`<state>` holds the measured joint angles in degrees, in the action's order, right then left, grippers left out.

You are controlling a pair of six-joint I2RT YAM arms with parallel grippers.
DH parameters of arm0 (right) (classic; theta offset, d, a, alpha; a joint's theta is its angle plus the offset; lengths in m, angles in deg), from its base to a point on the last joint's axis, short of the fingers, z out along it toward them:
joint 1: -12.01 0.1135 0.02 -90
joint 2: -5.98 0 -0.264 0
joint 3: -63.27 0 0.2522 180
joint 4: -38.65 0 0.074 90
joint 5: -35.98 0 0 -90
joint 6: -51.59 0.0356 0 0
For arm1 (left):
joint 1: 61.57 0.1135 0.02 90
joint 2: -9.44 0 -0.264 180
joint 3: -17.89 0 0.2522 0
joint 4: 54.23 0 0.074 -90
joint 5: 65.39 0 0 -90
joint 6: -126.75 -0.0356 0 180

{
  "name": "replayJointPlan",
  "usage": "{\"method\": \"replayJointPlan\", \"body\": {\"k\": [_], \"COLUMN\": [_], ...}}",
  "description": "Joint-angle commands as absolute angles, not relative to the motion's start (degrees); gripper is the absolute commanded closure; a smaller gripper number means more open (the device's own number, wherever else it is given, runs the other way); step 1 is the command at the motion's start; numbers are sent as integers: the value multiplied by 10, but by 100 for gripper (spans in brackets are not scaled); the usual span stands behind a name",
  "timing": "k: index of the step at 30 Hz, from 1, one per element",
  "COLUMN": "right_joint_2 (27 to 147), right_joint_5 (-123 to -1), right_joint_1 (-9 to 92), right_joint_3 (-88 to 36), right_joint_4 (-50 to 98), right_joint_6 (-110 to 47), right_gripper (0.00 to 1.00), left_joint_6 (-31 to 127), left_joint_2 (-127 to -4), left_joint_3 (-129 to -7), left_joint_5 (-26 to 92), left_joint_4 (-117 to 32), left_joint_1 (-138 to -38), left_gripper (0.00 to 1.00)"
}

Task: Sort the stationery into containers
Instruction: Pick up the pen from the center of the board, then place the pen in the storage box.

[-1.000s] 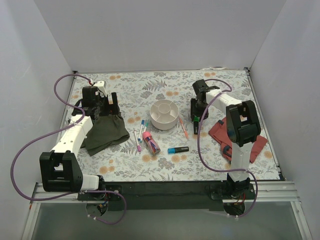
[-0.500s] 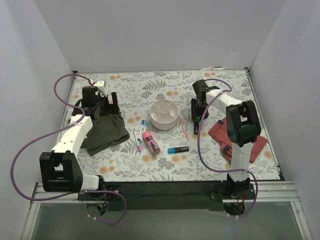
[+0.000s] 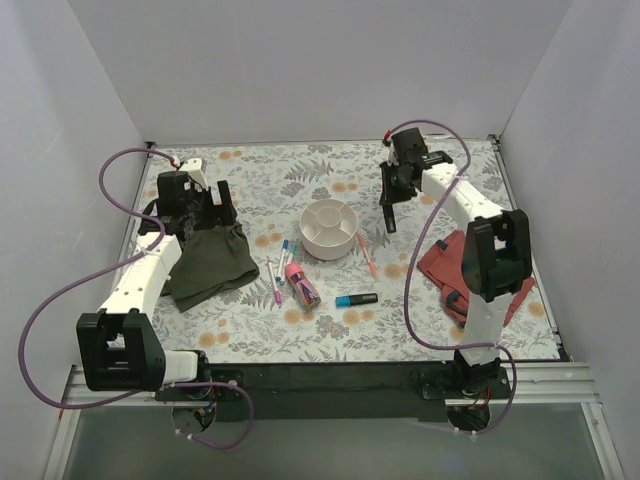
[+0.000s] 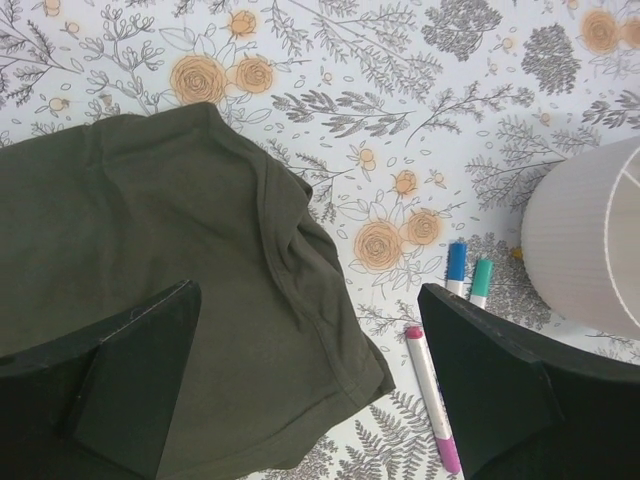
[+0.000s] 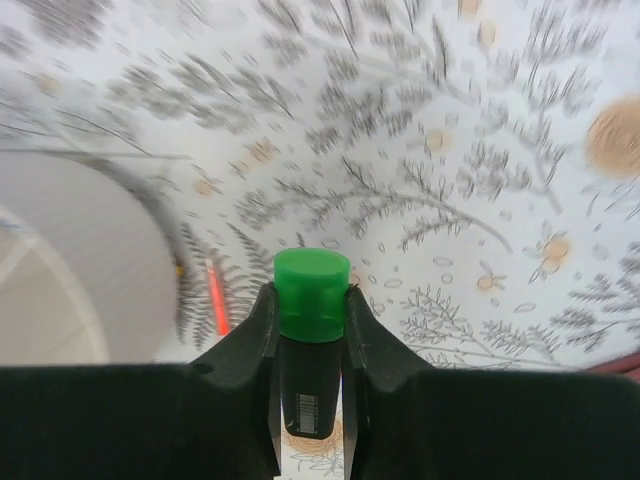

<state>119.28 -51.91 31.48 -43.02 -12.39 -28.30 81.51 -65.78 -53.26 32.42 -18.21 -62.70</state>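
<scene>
My right gripper (image 5: 311, 312) is shut on a black highlighter with a green end (image 5: 311, 292) and holds it above the table, just right of the off-white divided bowl (image 3: 329, 230); the bowl's wall shows blurred in the right wrist view (image 5: 70, 285). The orange-pink pen (image 3: 366, 255) lies below the gripper (image 3: 390, 215). My left gripper (image 4: 310, 400) is open and empty over the edge of the olive cloth (image 4: 150, 280). A pink-capped white pen (image 4: 430, 395), a blue cap (image 4: 456, 265) and a teal cap (image 4: 481, 280) lie beside the bowl (image 4: 590, 240). The stubby pink tube (image 3: 302, 285) and the blue-ended highlighter (image 3: 357, 299) lie in front of the bowl.
The olive cloth (image 3: 210, 262) covers the left of the floral table. The red cloth (image 3: 470, 272) lies at the right by the right arm's base. Grey walls close in the left, back and right sides.
My right gripper has lifted the green-ended highlighter off the table and moved it toward the back. The left arm has shifted only slightly.
</scene>
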Motion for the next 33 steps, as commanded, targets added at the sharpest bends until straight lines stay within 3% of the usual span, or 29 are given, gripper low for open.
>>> {"method": "replayJointPlan", "body": {"k": [1, 10, 18, 23, 33], "right_joint_2": [1068, 930, 945, 959, 955], "right_joint_5": [-572, -552, -542, -524, -513], "right_joint_1": [320, 423, 466, 465, 464], "right_joint_3": [-464, -263, -148, -111, -57], "right_joint_4": [-11, 347, 606, 684, 701], "right_joint_6": [-334, -381, -412, -437, -414], "right_gripper": [99, 99, 99, 99, 99], "left_joint_6": [805, 802, 773, 751, 736], "left_joint_2": [-616, -642, -676, -706, -752], "left_joint_3": [-525, -536, -555, -580, -611], "left_joint_5": [353, 369, 354, 349, 339], "left_joint_4": [-198, -202, -201, -199, -195], "left_joint_1": [-625, -619, -620, -620, -621], "left_gripper": [9, 11, 15, 14, 14]}}
